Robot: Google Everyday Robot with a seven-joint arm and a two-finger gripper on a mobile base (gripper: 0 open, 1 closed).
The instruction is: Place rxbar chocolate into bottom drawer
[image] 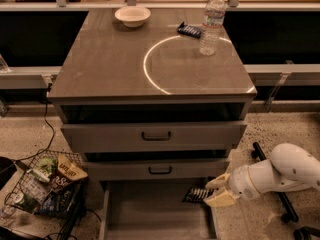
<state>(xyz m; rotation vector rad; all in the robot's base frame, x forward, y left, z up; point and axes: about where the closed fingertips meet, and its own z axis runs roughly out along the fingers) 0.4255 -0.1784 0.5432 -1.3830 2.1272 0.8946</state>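
- The rxbar chocolate (196, 194) is held flat between the two fingers of the claw (212, 193), which is closed on the bar's right end, low down at the right side of the cabinet.
- The bar is seen over the right edge of the bottom drawer (150, 216), with most of it judged to lie above the tray.
- If the bar is released here, it could be tipped over the drawer's right wall and dropped on the floor, since its right end is close to that wall.
- The claw or the bar could be knocked against the front of the middle drawer (160, 170), which hangs just above, if the arm is raised while moving inward.
- The drawer could be pushed askew if its side wall is struck by the claw.
- The bottom drawer is pulled out, and nothing is seen in the visible part of its tray.
- A wire basket (22, 176) on the floor at the left is filled with snack packets.
- On the bench (110, 64), a bowl (132, 15) is seen with no contents showing, beside a water bottle (212, 23) and a dark blue bar (190, 30).
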